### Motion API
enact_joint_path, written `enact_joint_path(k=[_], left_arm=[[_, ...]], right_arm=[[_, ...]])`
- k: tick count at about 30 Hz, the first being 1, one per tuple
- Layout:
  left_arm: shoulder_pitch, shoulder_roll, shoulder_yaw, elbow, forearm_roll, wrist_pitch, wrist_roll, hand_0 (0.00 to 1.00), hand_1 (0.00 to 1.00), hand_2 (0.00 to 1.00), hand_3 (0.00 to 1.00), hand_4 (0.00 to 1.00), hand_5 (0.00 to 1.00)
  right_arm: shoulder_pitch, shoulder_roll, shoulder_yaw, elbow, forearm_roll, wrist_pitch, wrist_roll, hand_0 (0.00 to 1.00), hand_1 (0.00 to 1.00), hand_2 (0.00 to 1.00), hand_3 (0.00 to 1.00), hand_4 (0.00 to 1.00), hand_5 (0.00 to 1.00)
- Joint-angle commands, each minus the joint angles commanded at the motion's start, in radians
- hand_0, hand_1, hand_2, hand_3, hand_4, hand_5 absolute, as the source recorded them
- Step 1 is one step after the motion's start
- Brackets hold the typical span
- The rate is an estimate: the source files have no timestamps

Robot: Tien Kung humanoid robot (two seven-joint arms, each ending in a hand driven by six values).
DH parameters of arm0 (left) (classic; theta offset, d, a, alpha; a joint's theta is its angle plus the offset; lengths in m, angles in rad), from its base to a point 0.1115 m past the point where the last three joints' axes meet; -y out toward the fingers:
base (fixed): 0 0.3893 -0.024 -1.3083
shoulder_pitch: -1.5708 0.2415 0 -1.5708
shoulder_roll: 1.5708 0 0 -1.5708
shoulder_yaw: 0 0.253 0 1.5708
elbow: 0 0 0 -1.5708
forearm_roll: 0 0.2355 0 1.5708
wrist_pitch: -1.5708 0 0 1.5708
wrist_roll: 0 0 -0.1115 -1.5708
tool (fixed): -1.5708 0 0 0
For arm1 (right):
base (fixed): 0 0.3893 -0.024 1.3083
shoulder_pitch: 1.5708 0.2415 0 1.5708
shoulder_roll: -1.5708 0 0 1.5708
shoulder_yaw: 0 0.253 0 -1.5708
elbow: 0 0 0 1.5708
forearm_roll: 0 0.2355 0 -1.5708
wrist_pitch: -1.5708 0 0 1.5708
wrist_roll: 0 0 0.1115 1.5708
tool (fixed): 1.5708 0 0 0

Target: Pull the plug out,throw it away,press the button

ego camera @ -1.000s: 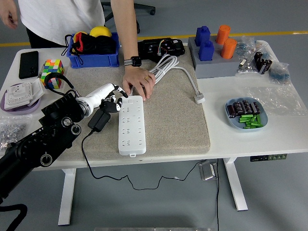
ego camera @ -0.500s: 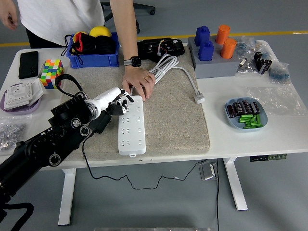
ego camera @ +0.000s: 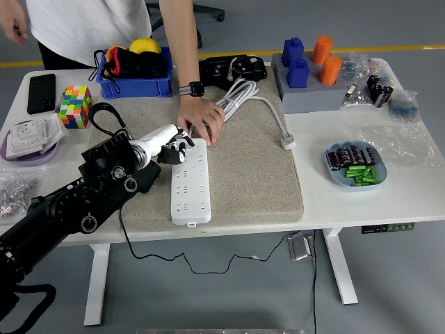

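A white power strip (ego camera: 190, 182) lies lengthwise on the beige mat (ego camera: 243, 167). My left hand (ego camera: 175, 145) hovers over the strip's far left corner, fingers relaxed and holding nothing. The black plug (ego camera: 147, 178) lies on the mat left of the strip, mostly hidden under my forearm. Its thin black cable (ego camera: 125, 233) hangs off the table's front edge. A person's hand (ego camera: 200, 122) rests on the strip's far end. The button is not clearly visible. My right arm is out of view.
A blue bin (ego camera: 135, 66) with black and yellow items stands at the back left. A colour cube (ego camera: 75, 106) and a purple dish (ego camera: 28, 139) are on the left. A white cable (ego camera: 261, 104) crosses the mat. Right: a grey block holder (ego camera: 309, 94) and a blue plate (ego camera: 354, 167).
My left hand has moved slightly right and down, staying by the strip's far left corner. The forearm now covers most of the plug. The person's hand stayed.
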Motion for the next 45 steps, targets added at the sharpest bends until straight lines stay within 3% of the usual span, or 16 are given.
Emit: enact_joint_path(k=[12,31,35,45], left_arm=[[-0.021,-0.012,0.018,0.054,0.032,-0.002,0.013,0.05,0.048,0.104,0.669,0.053,0.002],[-0.024,-0.014,0.047,0.055,0.015,-0.003,0.013,0.047,0.049,0.107,0.669,0.073,0.002],[-0.017,-0.009,0.028,0.036,0.025,-0.002,0.009,0.047,0.049,0.107,0.669,0.073,0.002],[0.013,0.016,-0.052,-0.081,0.062,0.004,0.001,0.05,0.053,0.109,0.668,0.085,0.002]], right_arm=[[-0.001,0.0,0.0,0.001,0.001,0.0,0.0,0.754,0.701,0.71,0.723,0.792,0.603],[-0.002,0.003,0.007,0.0,0.0,0.0,0.0,0.753,0.701,0.709,0.723,0.791,0.604],[-0.003,0.004,0.009,0.001,0.0,0.0,0.0,0.753,0.701,0.709,0.723,0.791,0.604],[-0.005,0.005,0.013,0.001,-0.001,-0.001,0.0,0.754,0.701,0.709,0.723,0.792,0.605]])
